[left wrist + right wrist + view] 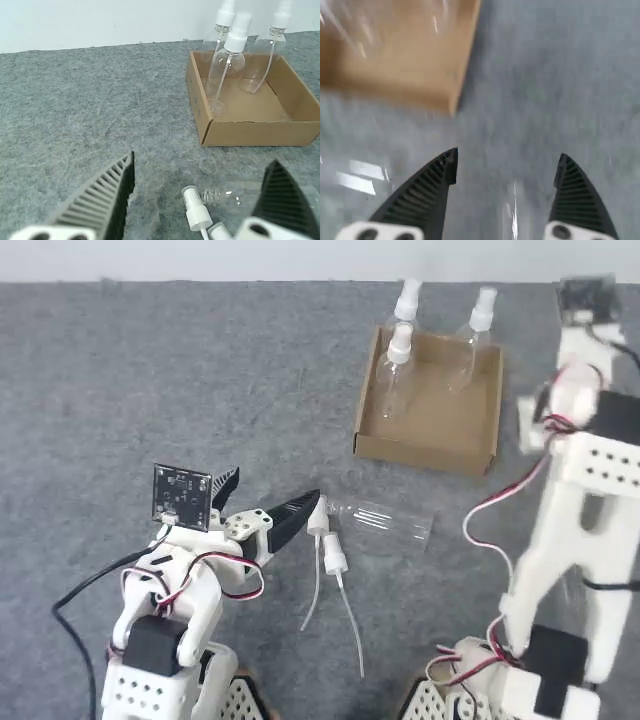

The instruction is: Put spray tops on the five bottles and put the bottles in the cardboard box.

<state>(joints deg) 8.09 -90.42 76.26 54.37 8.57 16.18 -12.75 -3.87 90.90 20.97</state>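
Note:
The cardboard box point(425, 453) stands at the back right with three clear bottles upright in it, each with a white spray top point(399, 338) on; the left wrist view shows them in the box point(250, 134) too. A bare clear bottle point(385, 522) lies on its side mid-table, and two loose spray tops point(318, 517) point(334, 558) with long tubes lie at its neck. My left gripper point(275, 485) is open just left of those tops, with the lying bottle point(227, 194) and a spray top point(195, 212) between its fingers' line. My right gripper point(508, 156) hangs open over the felt near a box corner point(451, 102).
Grey felt covers the whole table point(150, 380). The right arm point(585, 490) rises tall at the right edge beside the box. A black cable point(75, 615) loops at the front left.

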